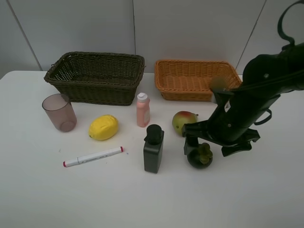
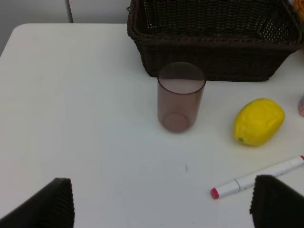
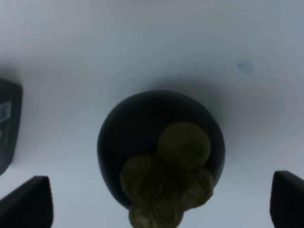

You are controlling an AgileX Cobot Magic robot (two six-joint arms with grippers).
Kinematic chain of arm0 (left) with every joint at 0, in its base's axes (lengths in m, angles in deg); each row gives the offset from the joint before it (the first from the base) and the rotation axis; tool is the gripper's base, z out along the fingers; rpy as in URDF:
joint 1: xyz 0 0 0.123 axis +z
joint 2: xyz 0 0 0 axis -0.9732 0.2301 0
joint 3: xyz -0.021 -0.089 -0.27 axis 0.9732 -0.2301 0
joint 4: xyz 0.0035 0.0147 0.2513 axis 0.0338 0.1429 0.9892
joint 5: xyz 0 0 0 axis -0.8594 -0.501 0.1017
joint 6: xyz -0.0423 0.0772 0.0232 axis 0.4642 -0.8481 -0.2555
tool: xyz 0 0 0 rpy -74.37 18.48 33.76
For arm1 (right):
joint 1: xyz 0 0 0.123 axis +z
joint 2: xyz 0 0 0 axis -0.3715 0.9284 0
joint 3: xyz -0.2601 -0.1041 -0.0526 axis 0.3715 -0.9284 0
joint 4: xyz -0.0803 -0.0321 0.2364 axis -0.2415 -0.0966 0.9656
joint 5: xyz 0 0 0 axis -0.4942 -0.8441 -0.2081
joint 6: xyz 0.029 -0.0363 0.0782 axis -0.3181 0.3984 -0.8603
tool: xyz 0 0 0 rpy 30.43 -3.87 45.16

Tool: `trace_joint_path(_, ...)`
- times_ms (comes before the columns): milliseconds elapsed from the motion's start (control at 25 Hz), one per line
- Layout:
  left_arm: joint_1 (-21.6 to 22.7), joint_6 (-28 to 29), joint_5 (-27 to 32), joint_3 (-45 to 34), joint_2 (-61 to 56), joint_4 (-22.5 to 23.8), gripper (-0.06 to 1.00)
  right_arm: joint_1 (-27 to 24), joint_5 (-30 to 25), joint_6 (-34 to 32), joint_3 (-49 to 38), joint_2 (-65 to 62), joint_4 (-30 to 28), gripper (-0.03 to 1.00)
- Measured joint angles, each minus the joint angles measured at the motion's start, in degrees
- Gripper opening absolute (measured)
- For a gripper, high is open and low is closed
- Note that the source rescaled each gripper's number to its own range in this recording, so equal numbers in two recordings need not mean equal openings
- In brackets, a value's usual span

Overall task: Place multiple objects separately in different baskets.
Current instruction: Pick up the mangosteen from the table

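While the right gripper [image 1: 210, 149] hangs low over the table [image 1: 47, 199], its 2 fingers stand wide apart with the dark mangosteen [image 1: 200, 156] between them. In the right wrist view bare table shows between the fruit [image 3: 161, 147] and each finger, so nothing is gripped. The mangosteen sits upright, its green cap on top.

The green pump bottle [image 1: 153, 149] stands upright just to the left of it. The red-green mango [image 1: 183, 120] lies just behind it, toward the orange basket [image 1: 185, 95].

The left gripper [image 2: 166, 204] is also spread wide and holds nothing. It hovers over bare table. Ahead of it are the brownish cup [image 2: 180, 97], the lemon [image 2: 259, 121] and the red-capped marker [image 2: 256, 178].

Seen from above, the cup [image 1: 59, 112] stands upright in front of the dark basket [image 1: 95, 92], near its left end. The lemon [image 1: 103, 127] lies to the right of the cup, and the marker [image 1: 93, 156] lies flat in front of the lemon. The pink bottle [image 1: 143, 110] stands upright just beside the dark basket's right front corner. The 2 baskets sit side by side at the back of the table, and a brown, roundish object can be seen inside the orange one.
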Motion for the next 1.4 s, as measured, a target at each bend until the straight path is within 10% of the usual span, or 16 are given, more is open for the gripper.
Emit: trace_joint_path(1400, 0.00, 0.00, 0.00, 0.00, 0.00, 0.00, 0.96, 1.64, 4.80, 0.00, -0.17, 6.49, 1.24, 0.99)
